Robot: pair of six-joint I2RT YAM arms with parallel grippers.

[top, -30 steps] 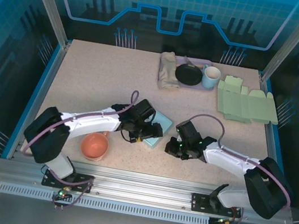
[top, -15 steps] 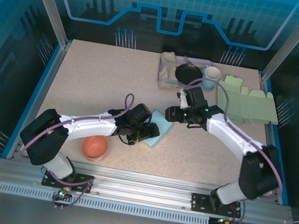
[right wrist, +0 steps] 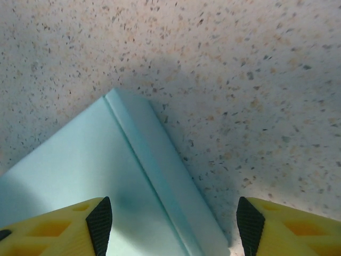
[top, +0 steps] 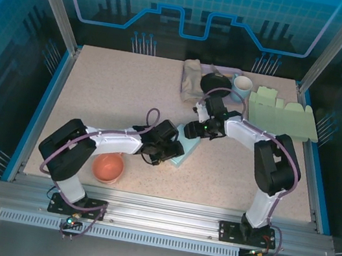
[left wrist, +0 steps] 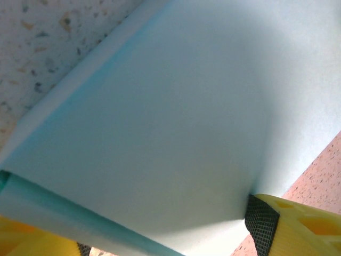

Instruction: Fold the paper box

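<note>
The paper box (top: 185,147) is light blue and lies flat on the speckled table, near the middle. My left gripper (top: 171,152) comes at it from the left. In the left wrist view the box (left wrist: 160,122) spans the whole gap between the jaws, and the right pad (left wrist: 260,223) presses on its edge, so the left gripper (left wrist: 170,239) is still closing on the box. My right gripper (top: 195,131) hovers over the box's far corner. It stands open (right wrist: 175,228) above a folded edge of the box (right wrist: 96,176), touching nothing.
An orange bowl (top: 108,167) sits near the front left, beside my left arm. At the back stand a lilac tray (top: 232,100) with a cloth (top: 192,81), a black dish (top: 215,83) and a mug (top: 242,85). Flat green cardboard sheets (top: 282,118) lie at the back right.
My right arm swung from the front right of the box to its far corner, and its jaws opened. My left gripper shifted slightly with the box and narrowed a little.
</note>
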